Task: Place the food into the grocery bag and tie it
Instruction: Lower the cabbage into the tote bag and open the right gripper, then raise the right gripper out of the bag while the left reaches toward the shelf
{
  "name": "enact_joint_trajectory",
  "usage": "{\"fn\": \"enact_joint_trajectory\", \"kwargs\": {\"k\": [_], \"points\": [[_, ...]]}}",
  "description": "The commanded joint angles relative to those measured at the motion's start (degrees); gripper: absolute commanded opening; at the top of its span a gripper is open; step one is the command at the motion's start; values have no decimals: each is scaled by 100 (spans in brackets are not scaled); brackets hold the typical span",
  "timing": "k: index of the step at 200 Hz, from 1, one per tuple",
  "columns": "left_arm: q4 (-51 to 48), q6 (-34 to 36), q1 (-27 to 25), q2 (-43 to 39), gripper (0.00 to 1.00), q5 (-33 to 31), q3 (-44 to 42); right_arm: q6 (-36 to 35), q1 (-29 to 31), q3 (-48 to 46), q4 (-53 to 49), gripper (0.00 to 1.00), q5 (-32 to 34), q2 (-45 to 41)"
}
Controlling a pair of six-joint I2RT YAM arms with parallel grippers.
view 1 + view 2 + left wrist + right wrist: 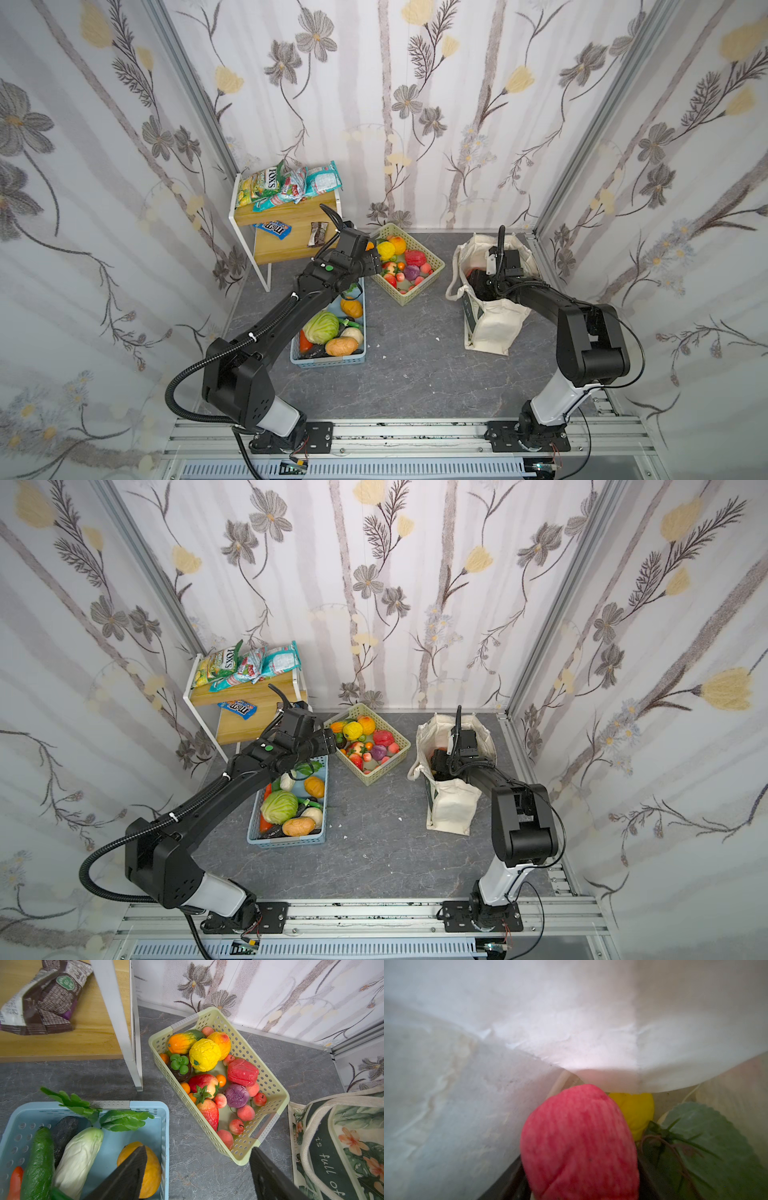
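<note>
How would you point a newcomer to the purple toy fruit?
On the grey table, find the beige perforated basket standing between the wooden shelf and the canvas tote. Near its middle, the purple fruit lies right beside a blocky red fruit. It is the only purple piece there, a wrinkled ball among red, yellow, orange and pink ones.

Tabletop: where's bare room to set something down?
Bare: the grey tabletop between the blue basket and the grocery bag, from the beige basket forward to the front rail. Crowded: back left, where the shelf, both baskets and the left arm bunch together.
</note>
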Motion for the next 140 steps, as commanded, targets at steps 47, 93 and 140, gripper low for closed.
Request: {"fn": "enact_joint_trajectory", "kwargs": {"k": [47, 93, 140], "points": [[20, 6, 21, -89, 81, -107, -37, 83, -11, 151, -616, 80, 25, -375], [2, 31, 37, -91, 81, -107, 31, 73, -44, 387, -925, 83, 2, -930], [-49, 52, 52, -80, 81, -116, 113, 80, -48, 616, -1179, 84, -89, -1462]]}}
